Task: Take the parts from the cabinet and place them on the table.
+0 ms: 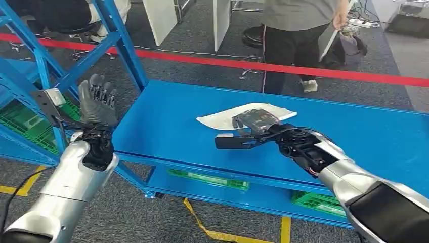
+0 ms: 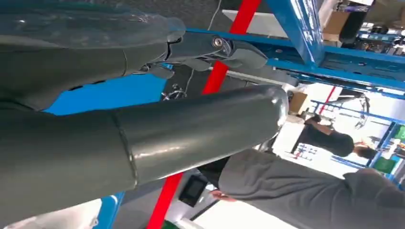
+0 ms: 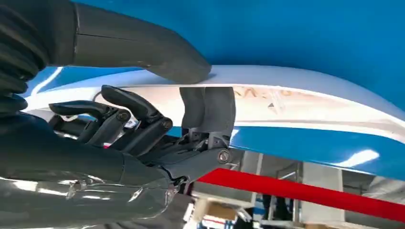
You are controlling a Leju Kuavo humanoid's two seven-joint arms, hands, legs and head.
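Head view: bagged part point(image 1: 255, 117), flat and light-looking in slippery film, lies centre-frame on the blue desk point(image 1: 167, 126) under the right robot hand point(image 1: 248, 135), fingers loose, nothing held; pinch its edge; left robot hand point(image 1: 97, 100) empty, spread.

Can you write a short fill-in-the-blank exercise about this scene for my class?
1. The white part lies on the ____ table.
2. The raised, empty hand is the robot's ____ hand.
3. The tape strung behind the table is ____.
4. The right hand reaches over the ____ part.

Missing words: blue; left; red; white
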